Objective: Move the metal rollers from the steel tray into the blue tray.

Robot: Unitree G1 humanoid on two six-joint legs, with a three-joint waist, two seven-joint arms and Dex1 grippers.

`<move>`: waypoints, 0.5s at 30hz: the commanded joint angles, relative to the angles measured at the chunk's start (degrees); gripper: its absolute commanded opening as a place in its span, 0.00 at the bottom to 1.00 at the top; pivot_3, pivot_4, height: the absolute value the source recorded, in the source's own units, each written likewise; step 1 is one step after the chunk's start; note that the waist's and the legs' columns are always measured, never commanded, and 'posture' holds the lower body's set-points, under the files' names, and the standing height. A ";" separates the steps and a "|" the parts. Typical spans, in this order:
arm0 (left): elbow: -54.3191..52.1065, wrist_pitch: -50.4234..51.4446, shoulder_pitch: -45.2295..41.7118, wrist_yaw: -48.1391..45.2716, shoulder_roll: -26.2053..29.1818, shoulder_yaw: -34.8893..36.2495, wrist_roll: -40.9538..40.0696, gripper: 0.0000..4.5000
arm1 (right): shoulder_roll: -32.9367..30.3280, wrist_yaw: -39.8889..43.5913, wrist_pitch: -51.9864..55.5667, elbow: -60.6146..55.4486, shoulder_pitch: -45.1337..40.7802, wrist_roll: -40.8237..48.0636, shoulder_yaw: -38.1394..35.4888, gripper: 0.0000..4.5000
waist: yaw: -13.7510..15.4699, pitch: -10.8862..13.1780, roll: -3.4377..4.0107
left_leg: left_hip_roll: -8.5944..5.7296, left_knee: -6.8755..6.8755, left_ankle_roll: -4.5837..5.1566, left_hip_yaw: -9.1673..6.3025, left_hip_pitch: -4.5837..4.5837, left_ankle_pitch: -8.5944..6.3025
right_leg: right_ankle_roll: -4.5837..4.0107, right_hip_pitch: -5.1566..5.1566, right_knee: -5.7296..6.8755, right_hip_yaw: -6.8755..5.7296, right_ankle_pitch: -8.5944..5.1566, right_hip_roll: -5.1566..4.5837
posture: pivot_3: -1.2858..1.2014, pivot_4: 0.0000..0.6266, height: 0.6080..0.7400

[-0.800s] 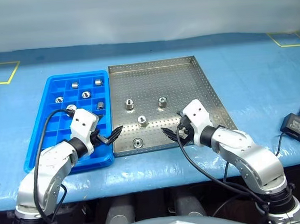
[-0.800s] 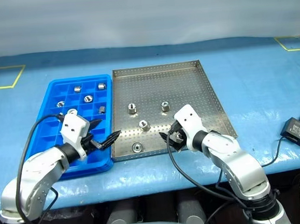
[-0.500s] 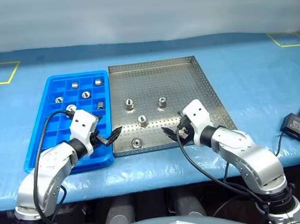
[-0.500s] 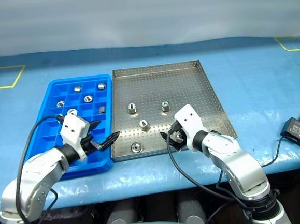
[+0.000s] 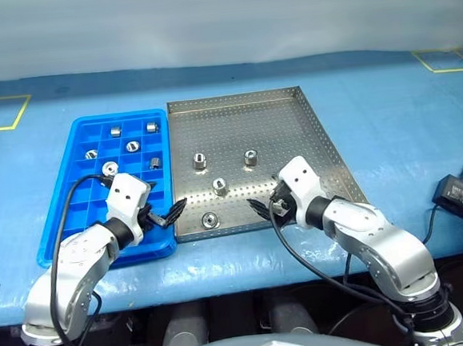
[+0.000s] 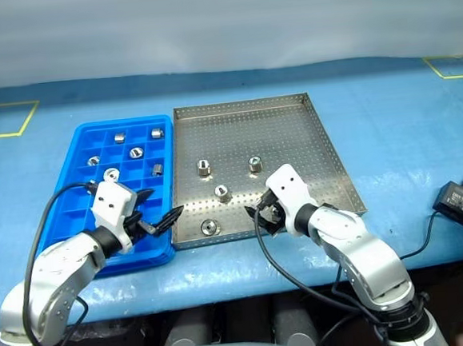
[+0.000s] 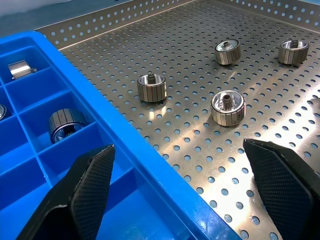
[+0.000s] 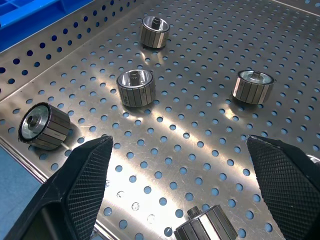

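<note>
On the blue-covered table [image 5: 387, 113], the large grey perforated steel tray [image 5: 292, 128] lies just right of the bright blue compartmented plastic tray [image 5: 65, 202]. At least six small shiny metal rollers [image 5: 210, 219] sit loose on its floor; others rest in blue compartments. Left gripper [image 5: 168, 215] spread wide, empty, over the blue tray's 5 o'clock corner. Right gripper [image 5: 263, 206] wide, empty, above the steel tray's 6 o'clock rim. Black adapter [image 5: 458, 195] at 3 o'clock.

Shiny silver metal rollers [image 5: 250, 158], grey steel tray [image 5: 292, 128] dotted with holes, bright blue tray [image 5: 69, 194] gridded into squares, blue worktop [image 5: 387, 113] with yellow tape lines.
</note>
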 commanded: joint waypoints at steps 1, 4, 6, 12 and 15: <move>-2.24 -0.61 -1.09 -0.11 0.43 1.21 -0.21 0.99 | 0.31 -0.74 -1.15 -0.73 -0.92 -0.46 -0.90 1.00 | 0.01 0.00 0.00 | 0.00 0.00 0.00 0.00 0.00 0.00 | 0.00 0.00 0.00 0.00 0.00 0.00 | 0.54 0.24 1.00; -1.93 -0.82 -2.27 -0.40 0.60 0.85 -0.11 0.99 | 0.53 -1.08 -1.03 -0.76 -0.97 -0.55 -0.95 1.00 | 0.03 0.00 0.00 | 0.00 0.00 0.00 0.00 0.00 0.00 | 0.00 0.00 0.00 0.00 0.00 0.00 | 0.54 0.24 1.00; -1.28 -0.89 -4.07 -0.89 0.78 0.20 -0.06 0.99 | 0.71 -1.38 -0.94 -0.72 -1.03 -0.68 -0.93 1.00 | 0.04 0.00 0.00 | 0.00 0.00 0.00 0.01 0.00 0.00 | 0.00 0.00 0.01 0.00 0.00 0.00 | 0.54 0.24 1.00; 4.61 2.50 -16.94 -4.76 0.85 -5.56 -0.63 0.99 | 1.52 -2.28 -1.10 0.15 -1.55 -1.02 -1.12 1.00 | 0.53 0.00 -0.02 | -0.07 0.05 0.03 -0.01 0.00 0.02 | 0.03 0.04 0.02 -0.01 0.02 0.02 | 0.54 0.24 1.00; 11.97 5.13 -25.25 -7.80 -0.02 -11.20 0.31 0.99 | 2.19 -3.00 -1.21 0.32 -1.45 -1.22 -1.50 1.00 | 0.42 0.00 -0.03 | -0.16 0.06 0.07 0.05 0.02 0.03 | 0.10 0.05 0.01 0.07 0.06 0.02 | 0.54 0.24 1.00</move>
